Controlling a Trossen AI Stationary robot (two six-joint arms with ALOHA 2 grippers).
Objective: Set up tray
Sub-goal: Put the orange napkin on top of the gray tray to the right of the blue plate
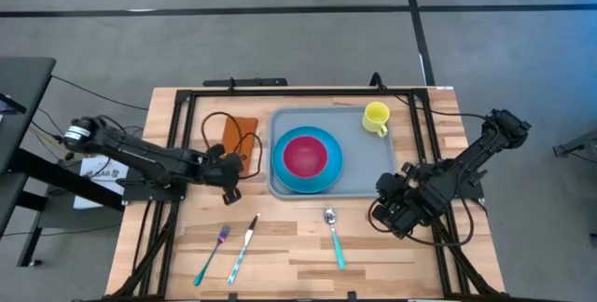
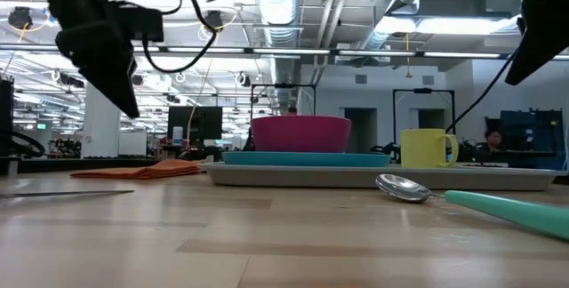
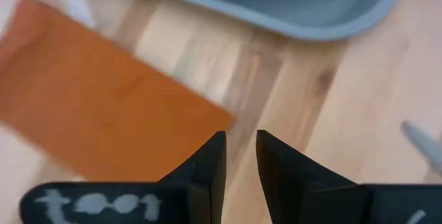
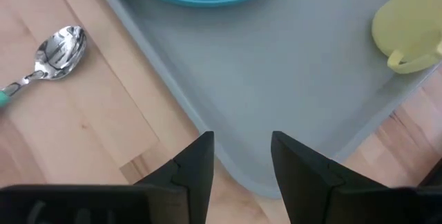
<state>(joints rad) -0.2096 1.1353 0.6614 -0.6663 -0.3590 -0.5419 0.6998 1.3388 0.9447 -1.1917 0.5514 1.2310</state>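
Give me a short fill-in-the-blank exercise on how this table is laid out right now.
1. The pink bowl sits on the blue ____.
2. The yellow mug stands inside the ____.
3. The orange napkin lies on the wood beside the tray, nearest the ____ gripper.
4. The spoon has a ____ handle.

Missing words: plate; tray; left; teal

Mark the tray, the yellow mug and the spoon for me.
tray (image 1: pixel 392 167), high view, bare floor right of the plate.
yellow mug (image 1: pixel 375 116), high view, the rim opening.
spoon (image 1: pixel 329 216), high view, the metal bowl.
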